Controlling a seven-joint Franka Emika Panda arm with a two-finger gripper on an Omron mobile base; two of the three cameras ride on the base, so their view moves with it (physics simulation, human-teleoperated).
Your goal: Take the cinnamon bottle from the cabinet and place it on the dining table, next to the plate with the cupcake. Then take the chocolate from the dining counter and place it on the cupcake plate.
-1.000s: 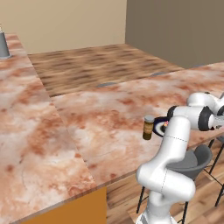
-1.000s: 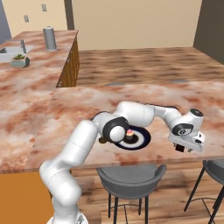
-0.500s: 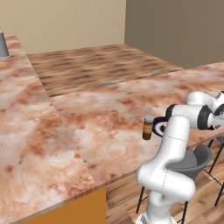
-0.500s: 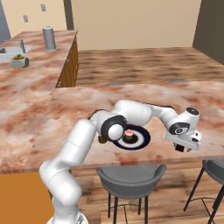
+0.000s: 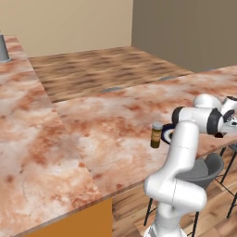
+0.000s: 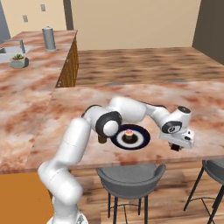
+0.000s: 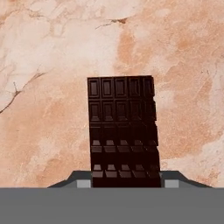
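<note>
Gripper (image 6: 177, 146) with jaws closed on the chocolate bar (image 7: 122, 131), held above the marbled counter (image 6: 78, 109) beside the plate (image 6: 141, 139) bearing the cupcake (image 6: 128, 134). The cinnamon bottle (image 5: 157, 134) stands near the plate. Risk: an off-centre release could topple the cupcake.

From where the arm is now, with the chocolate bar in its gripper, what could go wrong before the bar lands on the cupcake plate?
1. The gripper holds the chocolate bar by one end only, in the hand view; it could tilt or slip during the move.
2. The cupcake sits mid-plate, so the bar may knock it or hang over the rim.
3. The cinnamon bottle stands just beyond the plate; an overshoot could tip it.
</note>
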